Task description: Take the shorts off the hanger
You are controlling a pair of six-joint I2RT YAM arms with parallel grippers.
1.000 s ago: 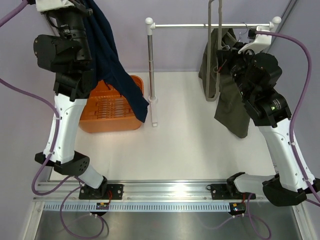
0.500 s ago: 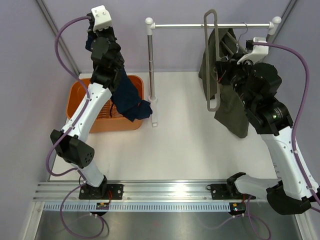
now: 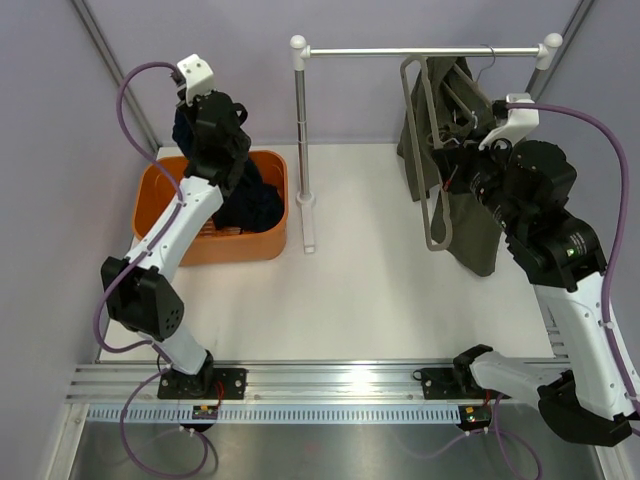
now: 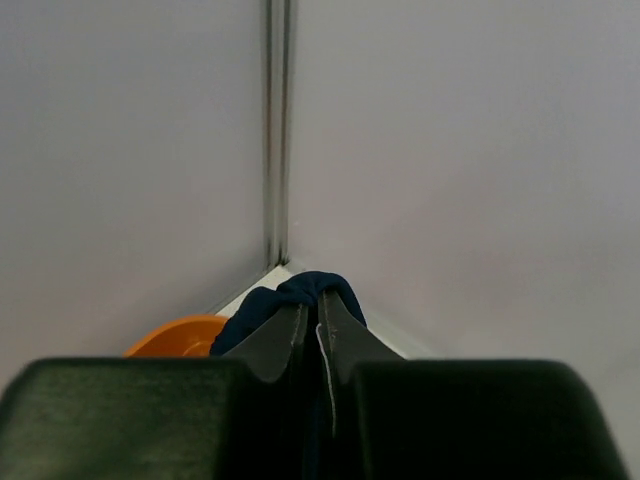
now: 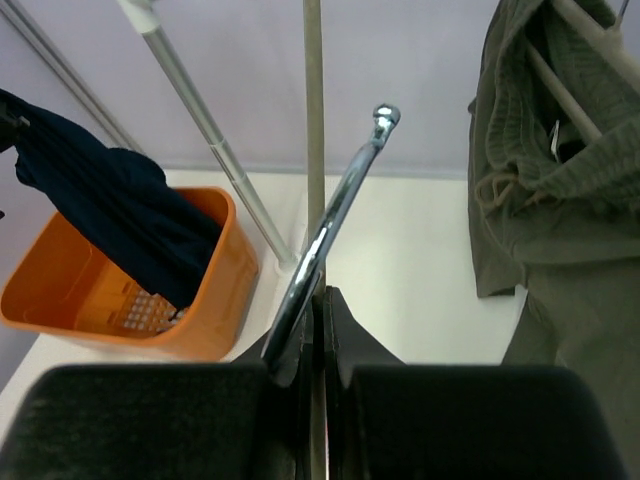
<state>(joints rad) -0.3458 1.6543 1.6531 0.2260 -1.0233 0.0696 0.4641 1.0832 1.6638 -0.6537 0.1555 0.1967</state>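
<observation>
From above, we see the left gripper (image 3: 190,108) high over the back of the orange basket (image 3: 160,250), pinching the navy shorts (image 3: 248,205). The cloth drops from it and lies piled inside the basket. Across the table (image 3: 370,290), the right gripper (image 3: 445,168) is pressed onto a grey hanger (image 3: 432,200), which hangs tilted just in front of the olive shorts (image 3: 468,225). Those shorts hang from the rail (image 3: 380,51) near its right end, well apart from the basket. The rail's post (image 3: 300,130) stands between the two arms.

On the left wrist view, the fingers (image 4: 275,345) nearly meet, with a fold of navy shorts (image 4: 300,295) bunched at their tips. The basket's rim (image 4: 175,335) shows low on the left.

On the right wrist view, the right gripper (image 5: 318,300) clamps the hanger's chrome hook (image 5: 340,220), which slants up to the right and ends in a small ball. The hanger's grey bar (image 5: 313,100) runs straight up behind it. We see the olive shorts (image 5: 560,200) at the right with their drawstring, and the navy shorts (image 5: 110,220) draping into the basket (image 5: 210,320) at the left.
</observation>
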